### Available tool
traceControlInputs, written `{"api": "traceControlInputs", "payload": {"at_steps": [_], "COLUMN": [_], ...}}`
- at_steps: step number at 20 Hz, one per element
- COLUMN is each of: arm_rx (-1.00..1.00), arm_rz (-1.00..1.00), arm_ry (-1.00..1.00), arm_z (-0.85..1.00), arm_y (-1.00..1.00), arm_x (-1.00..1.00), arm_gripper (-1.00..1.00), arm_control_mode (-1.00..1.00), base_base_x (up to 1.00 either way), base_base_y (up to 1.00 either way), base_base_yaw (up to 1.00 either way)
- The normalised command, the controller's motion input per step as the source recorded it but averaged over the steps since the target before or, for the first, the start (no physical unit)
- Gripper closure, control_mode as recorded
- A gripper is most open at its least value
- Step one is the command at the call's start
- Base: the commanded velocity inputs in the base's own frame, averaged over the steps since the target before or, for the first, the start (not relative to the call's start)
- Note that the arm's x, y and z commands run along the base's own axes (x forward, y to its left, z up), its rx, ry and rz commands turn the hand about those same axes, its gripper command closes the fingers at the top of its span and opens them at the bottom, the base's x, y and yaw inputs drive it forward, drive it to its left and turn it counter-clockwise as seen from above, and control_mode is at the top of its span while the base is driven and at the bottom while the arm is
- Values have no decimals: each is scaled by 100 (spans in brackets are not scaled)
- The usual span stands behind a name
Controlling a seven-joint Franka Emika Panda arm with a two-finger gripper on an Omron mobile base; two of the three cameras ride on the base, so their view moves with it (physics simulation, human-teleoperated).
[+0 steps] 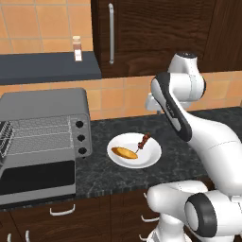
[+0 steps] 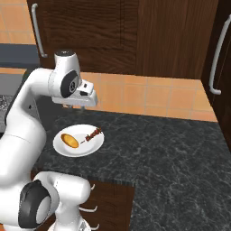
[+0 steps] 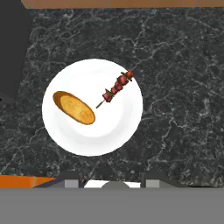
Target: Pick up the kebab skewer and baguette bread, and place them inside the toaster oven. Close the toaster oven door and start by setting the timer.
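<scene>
Kebab skewer point(image 3: 115, 89) and baguette bread point(image 3: 74, 107) both lie on the white plate point(image 3: 92, 140) on my dark speckled table point(image 1: 184, 156): the loaf on one side, the skewer near the opposite rim, apart and not touching. From the left base view the toaster oven point(image 1: 45, 101) sits just beside the plate, its door point(image 1: 38, 182) hanging down and open, wire rack point(image 1: 35, 137) exposed, and three black knobs point(image 1: 80, 138) in a column on the side nearest the plate. A small bottle point(image 1: 77, 48) stands on the dark shelf point(image 1: 47, 67) above the oven. My tool point(image 3: 111, 181) hangs over the plate, touching nothing; its tips (just two dark stubs at the edge of the hand view) seem to stand a little apart, though I cannot tell for certain from here
</scene>
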Motion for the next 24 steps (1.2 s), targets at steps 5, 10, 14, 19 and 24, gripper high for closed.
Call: {"api": "traceControlInputs", "payload": {"at_steps": [5,10,14,19,24], "arm_rx": [-2,-9,-1,1,3], "arm_rz": [0,0,-8,-27,-30], "arm_ry": [-17,-34,-28,-13,-4], "arm_z": [-32,-14,-1,-9,-8], "arm_y": [55,100,100,100,100], "arm_x": [-37,-23,-19,-19,-1], "arm_gripper": [-100,-100,-100,-100,-100], "arm_control_mode": [-100,-100,-100,-100,-100], "base_base_x": [0,0,0,0,0], "base_base_y": [0,0,0,0,0], "base_base_yaw": [0,0,0,0,0]}}
